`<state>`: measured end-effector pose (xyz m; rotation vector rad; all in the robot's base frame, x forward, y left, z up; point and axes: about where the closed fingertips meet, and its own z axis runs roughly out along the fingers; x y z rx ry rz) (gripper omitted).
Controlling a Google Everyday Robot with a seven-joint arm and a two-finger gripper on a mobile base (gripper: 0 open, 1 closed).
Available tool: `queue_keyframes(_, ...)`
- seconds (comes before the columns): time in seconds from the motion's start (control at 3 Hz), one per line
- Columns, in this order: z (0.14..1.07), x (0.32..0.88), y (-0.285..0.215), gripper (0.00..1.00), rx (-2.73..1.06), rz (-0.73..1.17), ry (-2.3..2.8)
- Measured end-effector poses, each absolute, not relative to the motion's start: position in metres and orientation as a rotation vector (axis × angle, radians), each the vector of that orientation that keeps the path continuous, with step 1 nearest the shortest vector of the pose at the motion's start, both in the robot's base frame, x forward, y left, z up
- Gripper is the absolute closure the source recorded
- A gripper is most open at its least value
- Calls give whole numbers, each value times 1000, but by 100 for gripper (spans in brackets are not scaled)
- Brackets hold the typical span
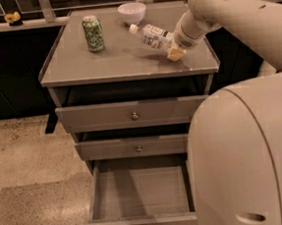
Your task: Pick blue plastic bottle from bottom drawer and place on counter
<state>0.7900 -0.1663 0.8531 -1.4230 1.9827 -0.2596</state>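
So the gripper (174,50) is over the right side of the counter (112,62), fingers (177,54) clamped on the base end of the blue plastic bottle (150,36). The bottle sticks out from them at a slant, white cap toward the bowl (131,11). Green can (93,34) stands on the left. The bottom drawer (138,193), under the 2 others, is pulled open.

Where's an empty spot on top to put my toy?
The counter is bare from the green can to its front edge. The back right is crowded: white bowl, and the gripper holding the blue plastic bottle.
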Motion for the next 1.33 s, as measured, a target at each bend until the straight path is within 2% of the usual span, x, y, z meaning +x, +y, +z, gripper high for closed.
queue_keyframes(0.33, 853, 790, -166, 100, -1424, -260, 1983)
queue_keyframes(0.67, 853, 790, -166, 81, -1424, -260, 1983)
queue_keyframes(1.33, 853, 790, -166, 35, -1424, -260, 1983)
